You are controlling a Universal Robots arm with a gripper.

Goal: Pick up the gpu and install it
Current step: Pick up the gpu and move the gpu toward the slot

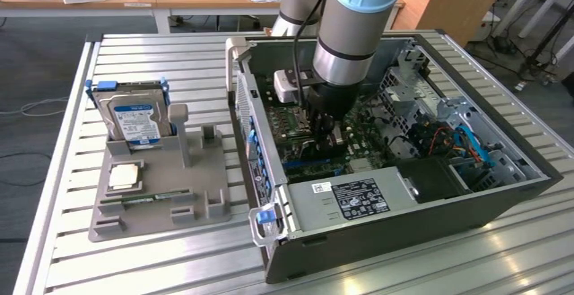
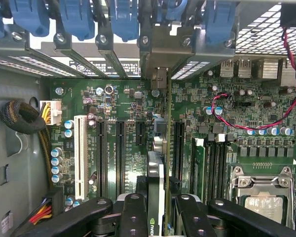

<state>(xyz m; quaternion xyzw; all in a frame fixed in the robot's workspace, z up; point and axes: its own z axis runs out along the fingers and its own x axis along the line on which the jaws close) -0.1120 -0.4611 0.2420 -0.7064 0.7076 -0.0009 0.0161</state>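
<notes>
The gpu (image 2: 156, 173) stands edge-on in the wrist view, a thin dark card with a green logo near its lower end. It sits upright over the green motherboard (image 2: 123, 163), among the black expansion slots. Its silvery bracket (image 2: 160, 59) reaches up to the case's rear slot openings. My gripper (image 2: 158, 210) is shut on the card, one black finger (image 2: 133, 212) on each side of it. In the exterior view my gripper (image 1: 327, 125) reaches down into the open computer case (image 1: 404, 234), close above the board.
Blue slot latches (image 2: 123, 19) line the rear wall. A white slot (image 2: 80, 153), a CPU socket (image 2: 261, 192) and a red-black wire (image 2: 246, 123) flank the card. Outside the case, a grey fixture (image 1: 161, 181) holds a hard drive (image 1: 139, 117). The power supply (image 1: 354, 201) sits at the case rear.
</notes>
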